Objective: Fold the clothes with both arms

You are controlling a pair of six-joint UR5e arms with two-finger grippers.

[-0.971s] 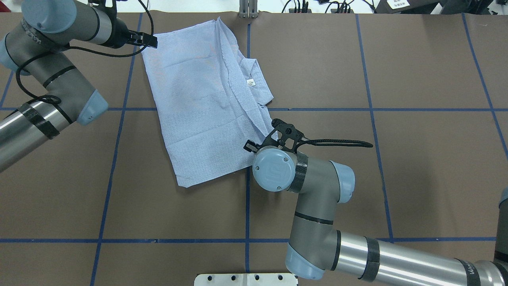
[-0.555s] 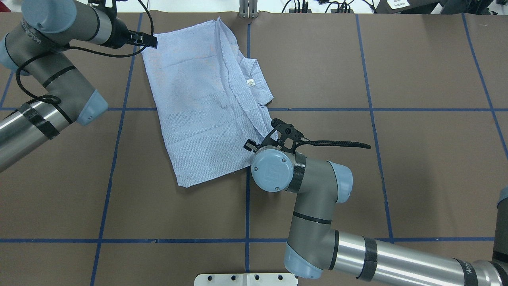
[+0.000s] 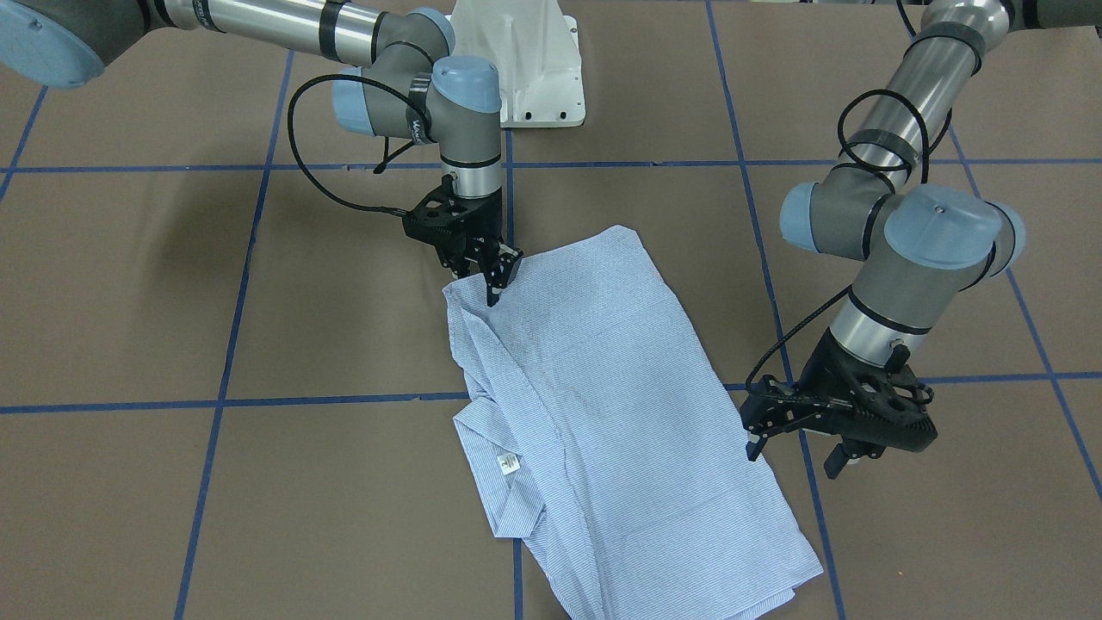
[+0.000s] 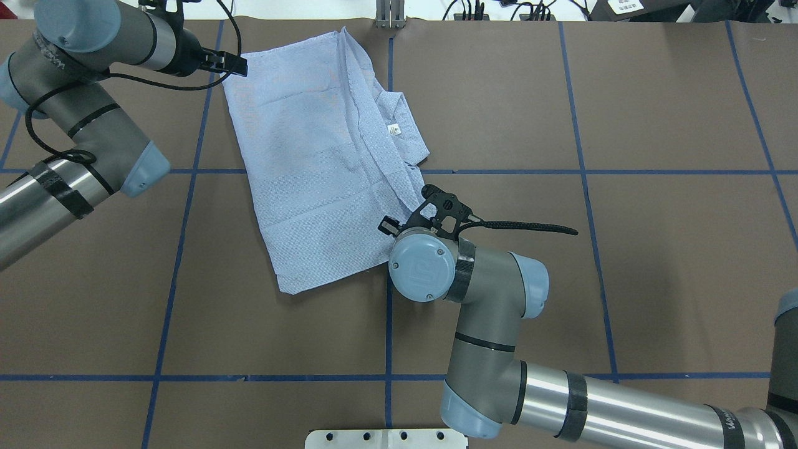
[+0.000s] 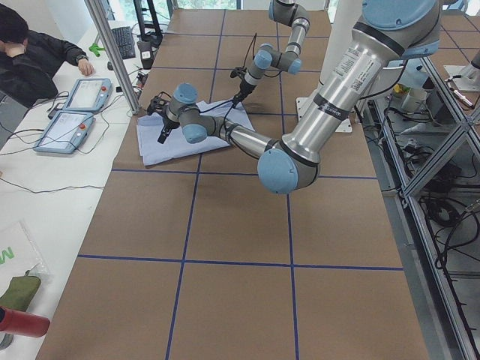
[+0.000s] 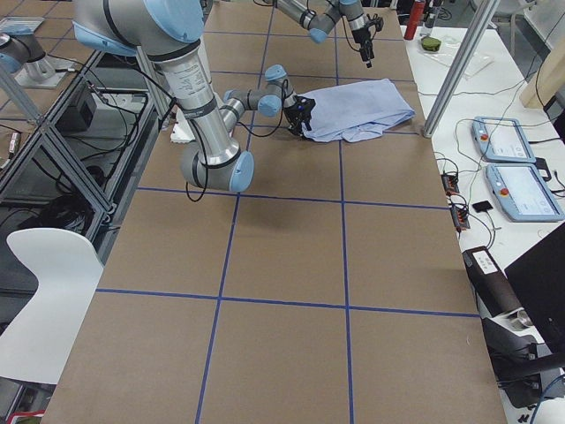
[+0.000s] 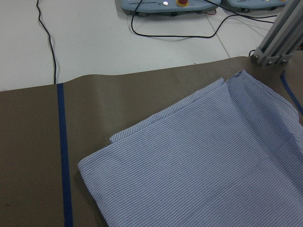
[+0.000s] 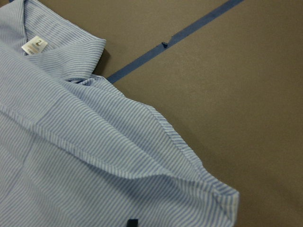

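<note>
One shirt [image 3: 603,387] | left end effector [image 3: 792,461] apart beside it | right end effector [image 3: 499,282]: cannot tell

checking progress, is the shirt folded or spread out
folded: the shirt lies as a narrow layered panel, one side doubled over, collar at its edge

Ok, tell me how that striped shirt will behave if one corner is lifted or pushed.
Likely floppy: the shirt lies flat in soft folds with a rumpled collar, so a lifted corner would probably drape and trail the rest. It looks thin and light, so folded layers may slip apart. Pushed, it would probably bunch up.
</note>
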